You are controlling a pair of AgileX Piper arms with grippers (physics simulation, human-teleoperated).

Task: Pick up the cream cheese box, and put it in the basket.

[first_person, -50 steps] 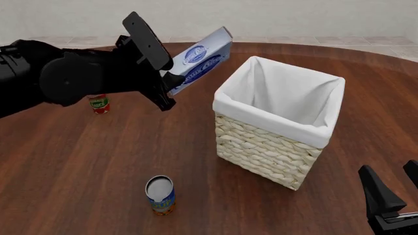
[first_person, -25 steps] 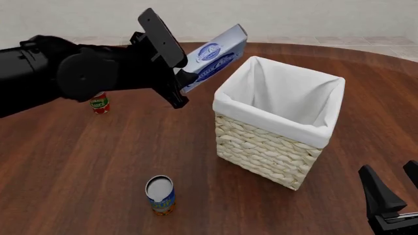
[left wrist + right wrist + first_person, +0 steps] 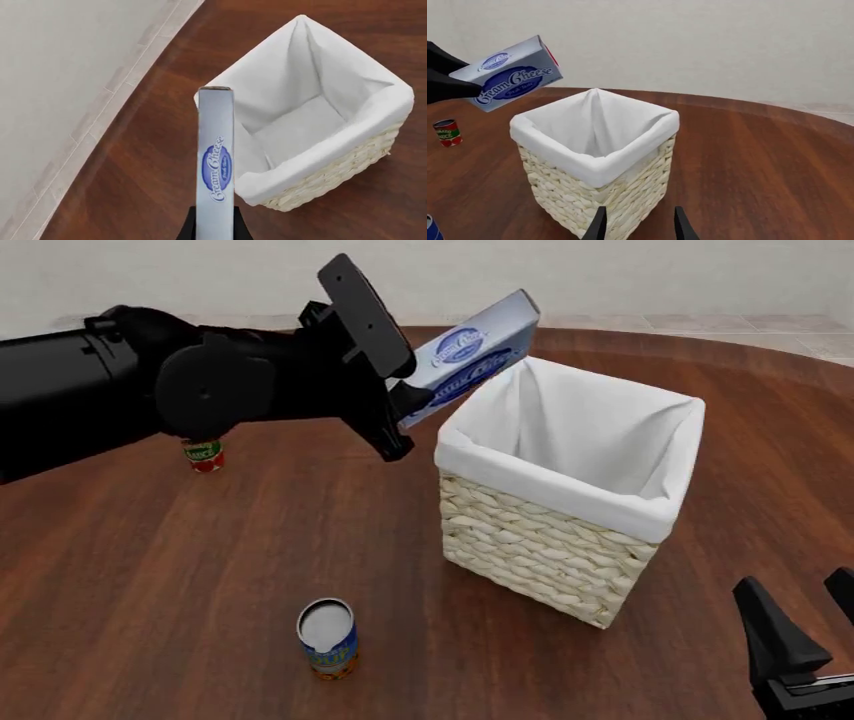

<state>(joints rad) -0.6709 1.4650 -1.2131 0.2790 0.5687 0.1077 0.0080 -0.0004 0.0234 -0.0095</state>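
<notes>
My left gripper (image 3: 407, 405) is shut on the cream cheese box (image 3: 477, 352), a pale carton with blue oval logos, held tilted in the air just over the basket's far left rim. The box shows edge-on in the left wrist view (image 3: 216, 160) and broad face-on in the right wrist view (image 3: 512, 75). The basket (image 3: 547, 540) is cream wicker with a white liner and stands right of centre; it also shows in the left wrist view (image 3: 340, 170) and the right wrist view (image 3: 607, 192). My right gripper (image 3: 807, 640) is open and empty at the near right, fingertips (image 3: 602, 225) facing the basket.
A small red can (image 3: 203, 453) stands at the left, behind my left arm, and shows in the right wrist view (image 3: 447, 132). A blue-orange can with a white top (image 3: 328, 637) stands near the front. The round wooden table's edge (image 3: 747, 348) curves behind the basket.
My left gripper has carried the cream cheese box to the right and slightly up, from left of the basket to over its far left rim. The right arm has not moved.
</notes>
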